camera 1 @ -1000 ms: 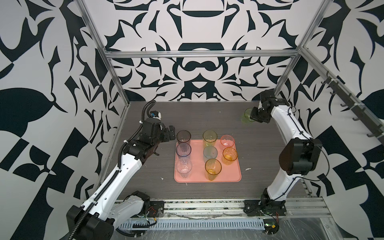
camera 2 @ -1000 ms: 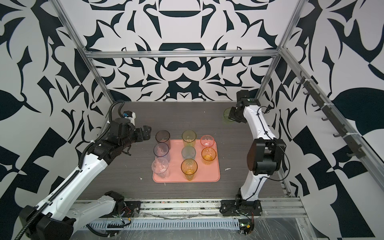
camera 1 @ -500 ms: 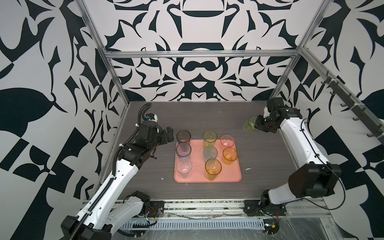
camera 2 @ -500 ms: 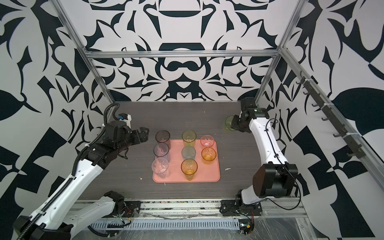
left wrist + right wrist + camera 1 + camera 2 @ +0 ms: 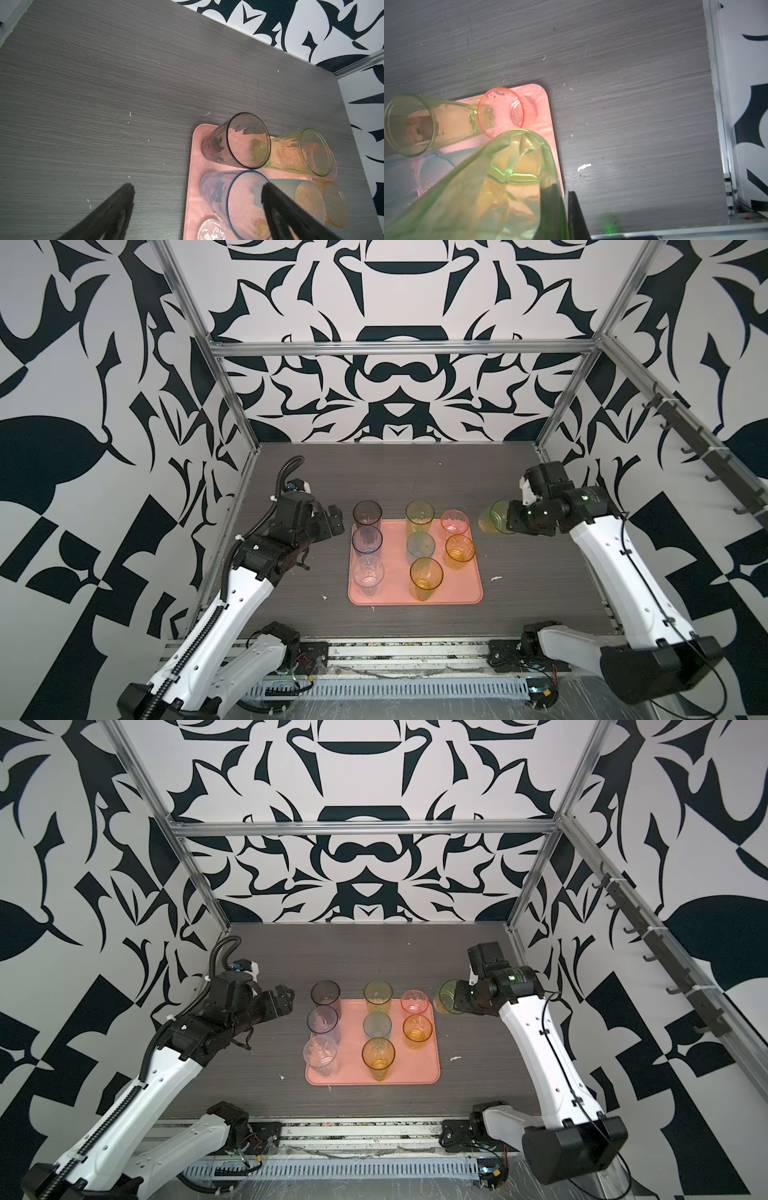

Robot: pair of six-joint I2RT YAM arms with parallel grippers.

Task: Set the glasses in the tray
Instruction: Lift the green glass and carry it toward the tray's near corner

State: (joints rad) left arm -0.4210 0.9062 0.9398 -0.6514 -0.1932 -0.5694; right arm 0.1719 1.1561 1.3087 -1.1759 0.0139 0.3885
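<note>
The salmon-pink tray (image 5: pixel 465 593) (image 5: pixel 419 1073) lies mid-table with several glasses upright on it, among them a smoky grey one (image 5: pixel 367 512), a blue one (image 5: pixel 218 191) and a pink one (image 5: pixel 500 112). My right gripper (image 5: pixel 509 523) (image 5: pixel 562 190) is shut on the wall of a green glass (image 5: pixel 493 517) (image 5: pixel 500 178), one finger inside and one outside. It holds this glass tilted in the air just right of the tray's back right corner. My left gripper (image 5: pixel 332 520) (image 5: pixel 197 187) is open and empty, left of the grey and blue glasses.
White scraps lie on the dark table, one right of the tray (image 5: pixel 496 578) and one at its front left (image 5: pixel 323 596). Aluminium posts (image 5: pixel 561 414) and patterned walls close the back and sides. A rail of hooks (image 5: pixel 706 456) runs along the right wall.
My right arm has carried the green glass from the back right of the table forward to beside the tray. The left gripper has drawn back a little and stays open.
</note>
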